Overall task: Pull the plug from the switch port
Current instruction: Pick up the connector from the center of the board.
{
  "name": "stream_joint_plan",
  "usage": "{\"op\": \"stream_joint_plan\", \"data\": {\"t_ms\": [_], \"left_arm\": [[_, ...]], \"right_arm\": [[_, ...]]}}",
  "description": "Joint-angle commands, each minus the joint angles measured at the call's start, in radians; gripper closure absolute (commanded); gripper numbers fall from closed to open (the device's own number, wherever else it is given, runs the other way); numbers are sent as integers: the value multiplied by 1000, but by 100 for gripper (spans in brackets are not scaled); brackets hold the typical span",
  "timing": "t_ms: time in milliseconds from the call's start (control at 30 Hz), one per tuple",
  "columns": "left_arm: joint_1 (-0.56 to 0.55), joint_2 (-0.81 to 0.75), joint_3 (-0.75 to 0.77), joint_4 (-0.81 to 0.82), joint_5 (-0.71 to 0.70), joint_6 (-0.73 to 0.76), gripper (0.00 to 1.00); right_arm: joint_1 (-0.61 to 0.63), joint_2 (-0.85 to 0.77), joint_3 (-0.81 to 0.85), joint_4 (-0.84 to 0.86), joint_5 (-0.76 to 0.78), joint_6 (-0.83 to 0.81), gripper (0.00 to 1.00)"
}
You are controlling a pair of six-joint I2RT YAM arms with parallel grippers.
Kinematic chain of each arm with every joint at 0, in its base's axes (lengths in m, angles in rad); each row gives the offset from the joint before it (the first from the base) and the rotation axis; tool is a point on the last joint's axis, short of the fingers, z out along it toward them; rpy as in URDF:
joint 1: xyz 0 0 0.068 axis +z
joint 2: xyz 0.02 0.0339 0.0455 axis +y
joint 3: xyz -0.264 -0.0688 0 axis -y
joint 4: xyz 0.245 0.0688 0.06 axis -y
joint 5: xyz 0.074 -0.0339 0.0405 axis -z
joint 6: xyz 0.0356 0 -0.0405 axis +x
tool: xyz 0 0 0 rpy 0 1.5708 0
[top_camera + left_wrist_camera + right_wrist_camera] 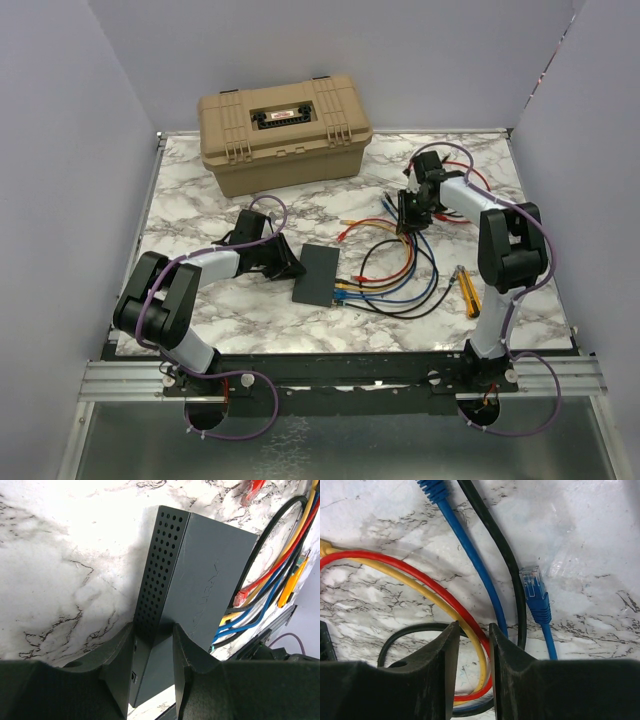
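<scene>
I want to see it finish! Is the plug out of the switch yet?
Not yet. The left gripper holds the switch steady. The right gripper straddles the red cable without gripping it. Plugs sit in the switch's ports, so the pull is left.

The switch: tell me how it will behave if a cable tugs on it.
The switch is a thin, flat, rigid-looking box, so it would probably slide on the smooth marble table rather than tip. It looks light, so the plugged cables could drag it, unless the left fingers straddling its edge hold it.
</scene>
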State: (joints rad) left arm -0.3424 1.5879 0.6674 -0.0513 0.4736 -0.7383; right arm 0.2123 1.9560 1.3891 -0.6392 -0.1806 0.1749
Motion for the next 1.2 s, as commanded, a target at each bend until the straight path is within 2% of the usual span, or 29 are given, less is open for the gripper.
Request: {"op": "stream_joint_plan", "data": {"t_ms": [0,67,167,400,733,867,1167], "left_arm": [[1,101,-60,-161,-234,77,100],[2,105,-57,-162,-232,77,100],[2,105,-56,-162,-230,77,100],[2,104,-58,-161,-230,77,100],[2,108,-57,-162,-227,77,100],[1,107,-56,-162,-228,79,100],[2,110,-43,-161,-229,76,100]], "right_arm": [[2,23,-18,11,-10,-15,67],[2,21,-27,19,2,-13,67],[2,13,-33,26,3,-16,78],[2,-34,-29,12,-8,-13,91],[2,-146,-22,-31,2,-13,92],[2,-171,8,-45,-13,-3,100],[-4,-240,31,-33,-53,53,100]]}}
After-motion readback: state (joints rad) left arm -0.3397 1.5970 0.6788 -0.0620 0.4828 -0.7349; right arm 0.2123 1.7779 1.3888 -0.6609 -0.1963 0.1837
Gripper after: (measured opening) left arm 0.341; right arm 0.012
